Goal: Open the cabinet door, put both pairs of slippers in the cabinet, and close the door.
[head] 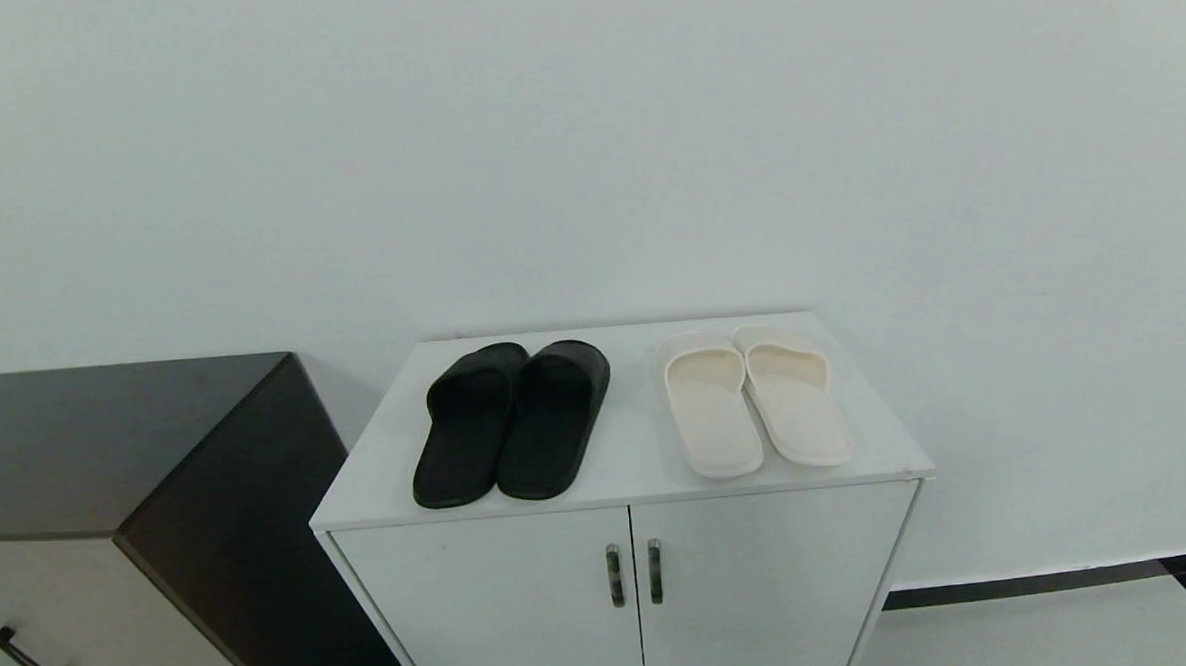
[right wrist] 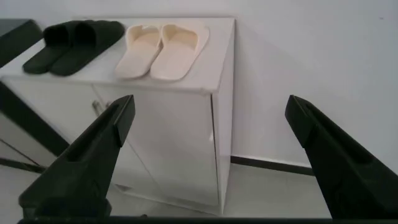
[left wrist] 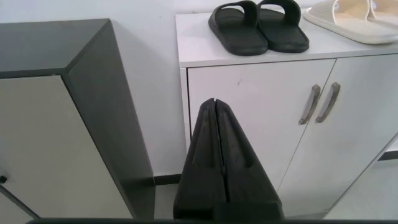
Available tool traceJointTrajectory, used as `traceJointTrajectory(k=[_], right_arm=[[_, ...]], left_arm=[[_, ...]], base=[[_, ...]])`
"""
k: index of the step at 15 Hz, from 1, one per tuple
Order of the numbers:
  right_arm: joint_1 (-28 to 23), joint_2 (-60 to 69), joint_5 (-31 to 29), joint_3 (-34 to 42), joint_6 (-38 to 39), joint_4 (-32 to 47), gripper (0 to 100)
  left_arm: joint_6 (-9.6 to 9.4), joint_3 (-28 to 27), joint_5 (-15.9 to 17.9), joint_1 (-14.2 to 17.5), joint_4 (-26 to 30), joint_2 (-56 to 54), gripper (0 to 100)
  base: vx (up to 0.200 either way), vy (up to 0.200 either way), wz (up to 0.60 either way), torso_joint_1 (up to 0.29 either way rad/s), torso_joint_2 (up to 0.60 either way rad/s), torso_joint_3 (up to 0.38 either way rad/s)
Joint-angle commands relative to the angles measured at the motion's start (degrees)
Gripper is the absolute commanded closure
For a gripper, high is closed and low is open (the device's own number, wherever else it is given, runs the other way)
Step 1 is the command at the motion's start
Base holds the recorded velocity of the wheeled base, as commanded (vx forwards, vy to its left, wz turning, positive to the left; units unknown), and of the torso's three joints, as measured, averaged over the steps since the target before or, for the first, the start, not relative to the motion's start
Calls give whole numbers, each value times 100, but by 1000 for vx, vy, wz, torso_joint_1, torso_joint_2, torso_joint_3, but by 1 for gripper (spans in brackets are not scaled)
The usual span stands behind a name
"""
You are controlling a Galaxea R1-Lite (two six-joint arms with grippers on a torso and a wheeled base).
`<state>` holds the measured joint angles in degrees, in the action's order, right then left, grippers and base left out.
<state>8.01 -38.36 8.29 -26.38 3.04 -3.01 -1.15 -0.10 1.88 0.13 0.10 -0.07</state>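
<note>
It looks like a home entryway: a white cabinet stands against a plain white wall, with black slippers and cream slippers on top and a dark cabinet just beside it.

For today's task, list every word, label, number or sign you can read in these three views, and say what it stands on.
There is no text to read. The white cabinet and its doors are plain. The black slippers and the cream slippers show no print. The dark cabinet and the wall carry no label or sign.
</note>
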Motion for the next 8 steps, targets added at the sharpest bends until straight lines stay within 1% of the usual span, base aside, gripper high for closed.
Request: traceJointTrajectory(k=[1, 2, 3, 5, 6, 7, 8], right_arm=[[2600, -2843, -2147, -447, 690, -1896, 0], [3075, -3397, -2745, -658, 892, -2248, 0], [3145, -3933, -2921, -922, 945, -2415, 0], [3154, -4548, -2947, -1282, 997, -2547, 0], [3145, -5093, -3044, -1572, 1041, -2766, 0], [3145, -5260, -3123, -1695, 1041, -2854, 0], [3145, -5647, -3307, -2011, 1076, -2924, 0]], left_arm=[[0, 1, -3, 4, -1, 7, 100], [0, 1, -3, 4, -1, 7, 100], [0, 1, -12, 4, -1, 7, 100], [9, 1, -12, 4, -1, 7, 100], [0, 1, -12, 4, -1, 7, 100], [0, 1, -12, 4, -1, 7, 100], [0, 1, -12, 4, -1, 7, 100]], base=[[0, 0, 0, 0, 0, 0], [0, 0, 0, 0, 0, 0], [0, 0, 0, 0, 0, 0], [0, 0, 0, 0, 0, 0], [0, 0, 0, 0, 0, 0], [0, 0, 0, 0, 0, 0], [0, 0, 0, 0, 0, 0]])
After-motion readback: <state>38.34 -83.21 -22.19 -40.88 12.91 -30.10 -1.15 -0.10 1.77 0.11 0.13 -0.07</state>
